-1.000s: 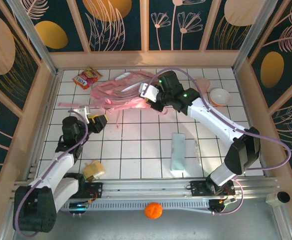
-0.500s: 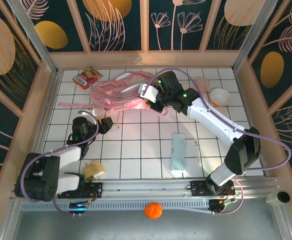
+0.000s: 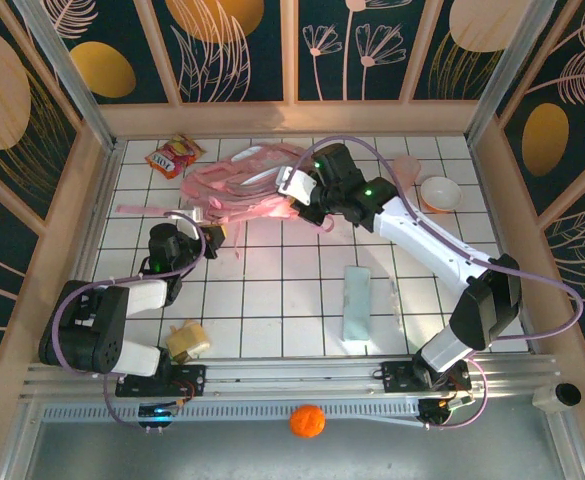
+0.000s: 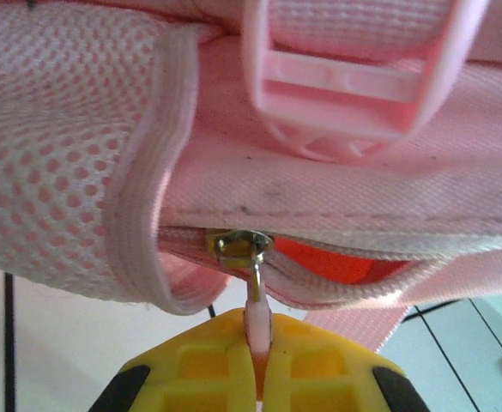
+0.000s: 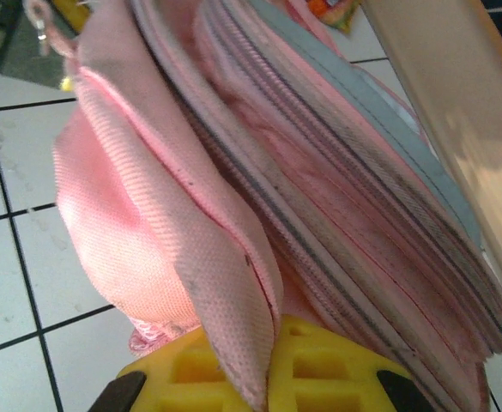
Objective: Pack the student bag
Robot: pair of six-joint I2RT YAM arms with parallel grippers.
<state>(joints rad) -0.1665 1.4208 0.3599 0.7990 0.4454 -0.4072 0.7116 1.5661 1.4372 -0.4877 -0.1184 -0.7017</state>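
Early days: left gripper (image 4: pixel 257 352) pinches the zip pull (image 4: pixel 255 319), right gripper (image 5: pixel 272 365) clamps the student bag (image 3: pixel 242 190) fabric, while pale case (image 3: pixel 356 302) and snack packet (image 3: pixel 173 156) lie unpacked.

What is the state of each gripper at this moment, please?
The left gripper is closed on the zip pull of the student bag.
The right gripper is closed on a fold of the student bag's fabric.

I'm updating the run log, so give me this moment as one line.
left end effector: shut on zip pull | right end effector: shut on backpack fabric
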